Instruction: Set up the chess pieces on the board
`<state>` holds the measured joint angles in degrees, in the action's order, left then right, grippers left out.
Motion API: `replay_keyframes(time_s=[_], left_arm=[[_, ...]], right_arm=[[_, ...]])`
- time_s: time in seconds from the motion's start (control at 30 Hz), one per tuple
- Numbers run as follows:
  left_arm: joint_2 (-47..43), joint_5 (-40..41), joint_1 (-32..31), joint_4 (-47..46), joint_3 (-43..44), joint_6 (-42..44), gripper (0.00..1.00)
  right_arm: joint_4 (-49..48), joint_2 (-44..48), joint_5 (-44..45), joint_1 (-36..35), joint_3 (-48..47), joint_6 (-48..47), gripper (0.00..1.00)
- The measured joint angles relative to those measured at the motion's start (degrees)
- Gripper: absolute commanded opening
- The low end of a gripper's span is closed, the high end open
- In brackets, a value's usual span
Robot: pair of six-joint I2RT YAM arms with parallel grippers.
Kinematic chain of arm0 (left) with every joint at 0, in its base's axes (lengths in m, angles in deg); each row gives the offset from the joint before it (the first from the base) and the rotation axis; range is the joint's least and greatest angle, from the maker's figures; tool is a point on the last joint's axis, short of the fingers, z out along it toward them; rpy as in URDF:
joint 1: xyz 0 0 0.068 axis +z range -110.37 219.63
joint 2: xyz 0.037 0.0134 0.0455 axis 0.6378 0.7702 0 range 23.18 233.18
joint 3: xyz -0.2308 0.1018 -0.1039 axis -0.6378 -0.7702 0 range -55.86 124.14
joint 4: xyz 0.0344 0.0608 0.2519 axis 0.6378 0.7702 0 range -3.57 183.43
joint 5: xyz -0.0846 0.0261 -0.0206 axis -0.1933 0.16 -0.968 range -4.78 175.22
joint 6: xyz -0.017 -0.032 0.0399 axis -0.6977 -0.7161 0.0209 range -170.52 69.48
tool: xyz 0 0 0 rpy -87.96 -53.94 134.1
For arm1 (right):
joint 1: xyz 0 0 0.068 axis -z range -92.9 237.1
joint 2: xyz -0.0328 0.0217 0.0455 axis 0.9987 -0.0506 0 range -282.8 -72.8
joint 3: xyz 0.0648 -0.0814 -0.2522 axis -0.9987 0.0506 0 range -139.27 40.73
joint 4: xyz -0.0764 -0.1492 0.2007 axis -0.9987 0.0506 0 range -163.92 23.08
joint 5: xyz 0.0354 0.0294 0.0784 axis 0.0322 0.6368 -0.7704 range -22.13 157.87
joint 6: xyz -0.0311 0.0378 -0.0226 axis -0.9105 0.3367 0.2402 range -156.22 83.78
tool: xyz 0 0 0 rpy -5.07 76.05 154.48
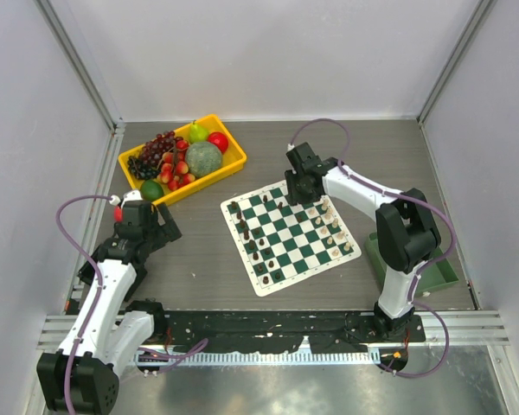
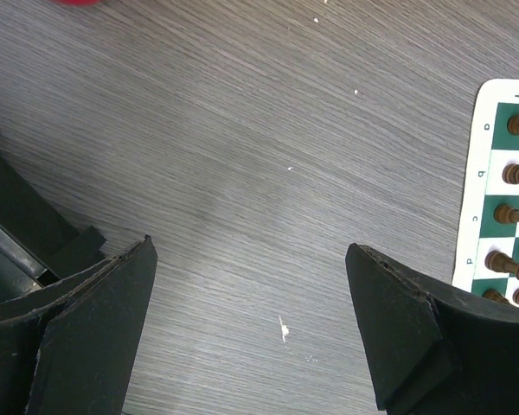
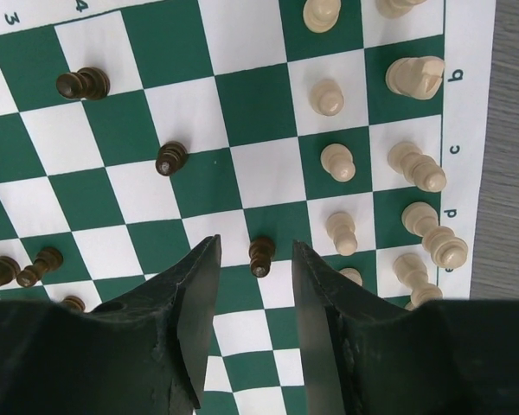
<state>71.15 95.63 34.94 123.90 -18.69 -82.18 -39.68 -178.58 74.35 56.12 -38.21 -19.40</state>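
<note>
The green-and-white board [image 1: 287, 226] lies right of centre on the table. Dark chess pieces [image 1: 245, 229] stand along its left side, cream ones [image 1: 336, 229] along its right. My right gripper [image 1: 296, 194] hangs over the board's far part. In the right wrist view it [image 3: 255, 242] is open, its fingers either side of a small dark pawn [image 3: 260, 256] with a gap on both sides. Other dark pieces [image 3: 171, 158] stand to the left and cream pieces [image 3: 337, 162] to the right. My left gripper [image 2: 251, 245] is open over bare table, left of the board's edge [image 2: 480, 173].
A yellow bin [image 1: 233, 160] of toy fruit stands at the back left, beyond the left gripper [image 1: 160, 226]. A plain green tray [image 1: 445, 275] lies at the right behind the right arm. Grey walls enclose the table on three sides.
</note>
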Motion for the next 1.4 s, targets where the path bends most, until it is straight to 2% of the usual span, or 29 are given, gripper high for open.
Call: replay_keyframes(time_s=[1.4], left_arm=[[0.66,-0.09,0.0,-0.39,0.0,-0.92,0.99]], right_arm=[[-0.46,-1.9,-2.78,0.0,3.76,-0.09,0.31]])
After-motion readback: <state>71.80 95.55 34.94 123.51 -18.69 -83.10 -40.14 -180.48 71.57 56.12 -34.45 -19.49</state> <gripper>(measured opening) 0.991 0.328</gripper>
